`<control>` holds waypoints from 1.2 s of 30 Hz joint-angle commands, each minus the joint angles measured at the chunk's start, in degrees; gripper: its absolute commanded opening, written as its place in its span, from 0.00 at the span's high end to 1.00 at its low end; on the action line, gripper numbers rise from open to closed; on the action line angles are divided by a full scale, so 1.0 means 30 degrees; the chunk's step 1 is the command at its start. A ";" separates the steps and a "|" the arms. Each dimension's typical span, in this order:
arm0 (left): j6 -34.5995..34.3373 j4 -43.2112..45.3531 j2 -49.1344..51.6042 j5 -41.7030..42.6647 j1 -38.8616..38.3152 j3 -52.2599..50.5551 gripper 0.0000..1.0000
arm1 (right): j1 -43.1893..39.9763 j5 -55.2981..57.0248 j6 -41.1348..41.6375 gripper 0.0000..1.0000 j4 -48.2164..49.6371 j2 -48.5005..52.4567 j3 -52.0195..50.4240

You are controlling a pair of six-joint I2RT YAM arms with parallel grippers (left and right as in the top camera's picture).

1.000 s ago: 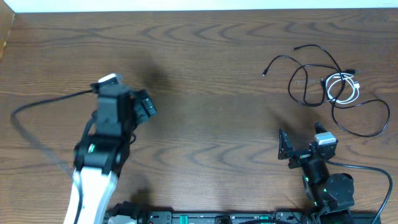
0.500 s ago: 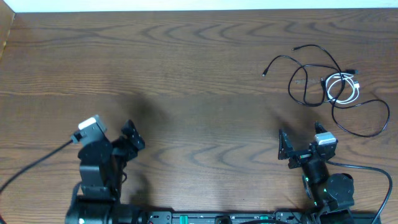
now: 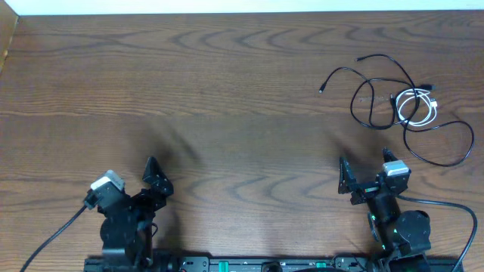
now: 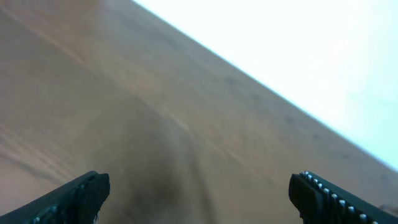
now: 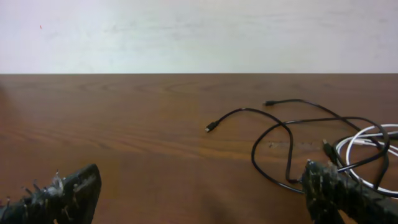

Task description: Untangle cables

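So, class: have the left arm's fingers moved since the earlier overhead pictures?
Yes. The left fingers have drawn back from mid-table toward the near edge, close to the black rail. The cables lie unchanged.

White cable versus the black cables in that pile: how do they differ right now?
The white cable is wound into a small tight coil; the black cables sprawl in wide loose loops. The white cable covers far less of the table than the black cables. Both lie on the table, overlapping at the coil.
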 commanded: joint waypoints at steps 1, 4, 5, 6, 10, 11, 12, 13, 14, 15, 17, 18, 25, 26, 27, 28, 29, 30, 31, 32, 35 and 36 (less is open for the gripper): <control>-0.0066 0.0816 -0.1253 -0.0182 0.0182 -0.0539 0.02 | -0.0146 0.0219 0.0153 0.01 -0.0087 -0.0044 -0.0015; 0.0138 0.1719 -0.1239 -0.0175 0.0270 -0.0568 0.02 | -0.0146 0.0211 0.0153 0.01 -0.0087 -0.0044 -0.0015; 0.0138 0.2040 -0.1239 -0.0175 0.0270 -0.0568 0.02 | -0.0146 0.0211 0.0153 0.01 -0.0087 -0.0044 -0.0015; 0.0138 0.2543 -0.1239 -0.0175 0.0270 -0.0568 0.02 | -0.0146 0.0219 0.0153 0.01 -0.0087 -0.0051 -0.0015; 0.0692 0.5093 -0.1239 -0.0175 0.0270 -0.0568 0.02 | -0.0146 0.0219 0.0153 0.01 -0.0087 -0.0044 -0.0015; 0.1064 0.6732 -0.1239 -0.0175 0.0262 -0.0576 0.02 | -0.0146 0.0211 0.0153 0.01 -0.0087 -0.0044 -0.0015; 0.1326 0.7555 -0.1239 -0.0175 0.0262 -0.0576 0.02 | -0.0146 0.0211 0.0153 0.01 -0.0087 -0.0044 -0.0015; 0.1552 0.8131 -0.1239 -0.0168 0.0262 -0.0576 0.02 | -0.0146 0.0211 0.0153 0.01 -0.0087 -0.0044 -0.0015; 0.1661 0.8633 -0.1239 -0.0168 0.0262 -0.0576 0.02 | -0.0146 0.0211 0.0153 0.01 -0.0087 -0.0044 -0.0015; 0.1654 0.8837 -0.1239 -0.0168 0.0262 -0.0590 0.02 | -0.0146 0.0211 0.0153 0.01 -0.0087 -0.0044 -0.0015; 0.1719 0.9253 -0.1239 -0.0168 0.0270 -0.0831 0.02 | -0.0146 0.0211 0.0153 0.01 -0.0087 -0.0044 -0.0015; 0.1807 0.9457 -0.1239 -0.0168 0.0270 -0.1049 0.02 | -0.0146 0.0211 0.0153 0.01 -0.0087 -0.0044 -0.0015; 0.1792 1.4032 -0.1246 0.0408 0.0262 -0.4575 0.02 | -0.0146 0.0211 0.0153 0.01 -0.0087 -0.0044 -0.0015; 0.1792 1.4914 -0.1246 0.0590 0.0262 -0.5340 0.02 | -0.0146 0.0211 0.0153 0.01 -0.0087 -0.0044 -0.0015; 0.1792 1.5511 -0.1246 0.0801 0.0262 -0.5938 0.02 | -0.0146 0.0211 0.0153 0.01 -0.0087 -0.0044 -0.0015; 0.1705 1.6364 -0.1246 0.0954 0.0262 -0.7111 0.02 | -0.0146 0.0211 0.0153 0.01 -0.0087 -0.0044 -0.0015; 0.1617 1.5358 -0.1246 0.0991 0.0255 -0.7002 0.02 | -0.0146 0.0211 0.0153 0.01 -0.0087 -0.0044 -0.0015; 0.1581 1.4804 -0.1246 0.1064 0.0219 -0.7031 0.02 | -0.0146 0.0211 0.0153 0.01 -0.0087 -0.0044 -0.0015; 0.1581 1.4396 -0.1246 0.1056 0.0211 -0.7031 0.02 | -0.0146 0.0219 0.0153 0.01 -0.0087 -0.0044 -0.0015; 0.1581 1.4018 -0.1246 0.1056 0.0211 -0.7031 0.02 | -0.0146 0.0211 0.0153 0.01 -0.0087 -0.0044 -0.0015; 0.1596 1.2480 -0.1246 0.1056 0.0211 -0.7031 0.02 | -0.0146 0.0211 0.0153 0.01 -0.0087 -0.0044 -0.0015; 0.1581 1.1781 -0.1246 0.1056 0.0211 -0.7031 0.02 | -0.0146 0.0211 0.0153 0.01 -0.0087 -0.0044 -0.0015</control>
